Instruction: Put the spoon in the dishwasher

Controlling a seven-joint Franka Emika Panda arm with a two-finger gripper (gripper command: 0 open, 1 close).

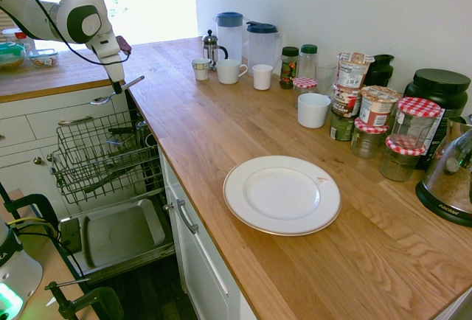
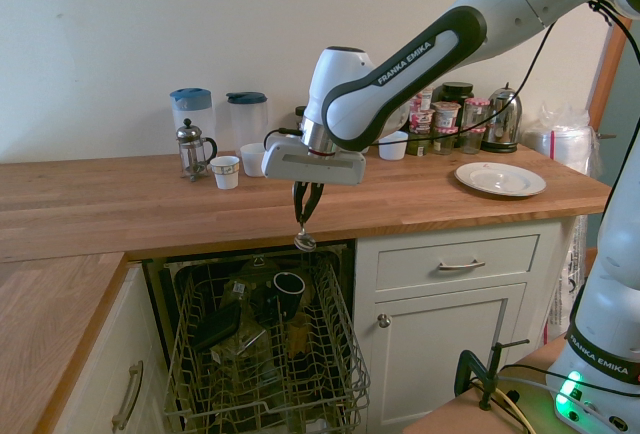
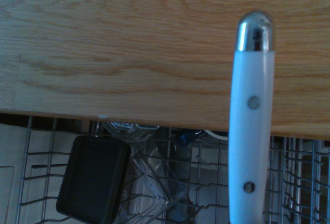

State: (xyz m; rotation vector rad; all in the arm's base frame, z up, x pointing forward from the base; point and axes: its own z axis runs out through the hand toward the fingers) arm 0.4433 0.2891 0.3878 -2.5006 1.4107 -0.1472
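While the dishwasher (image 1: 122, 233) stands open with its wire rack (image 2: 350, 386) drawn out, the tool (image 2: 302, 221) is pressed together on the spoon (image 2: 305, 242), pinching it above the rack. The spoon's bowl hangs out over the rack, and its pale, riveted handle (image 3: 251, 131) slants up toward the counter (image 1: 188, 139). Below, the rack carries a black container (image 3: 94, 178) and a dark cup (image 2: 289, 284). A white plate (image 2: 500, 179) lies on the counter, well apart from the spoon.

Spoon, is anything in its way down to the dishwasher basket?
Nothing visible blocks the gap between the spoon and the wire basket, but a dark cup sits inside.
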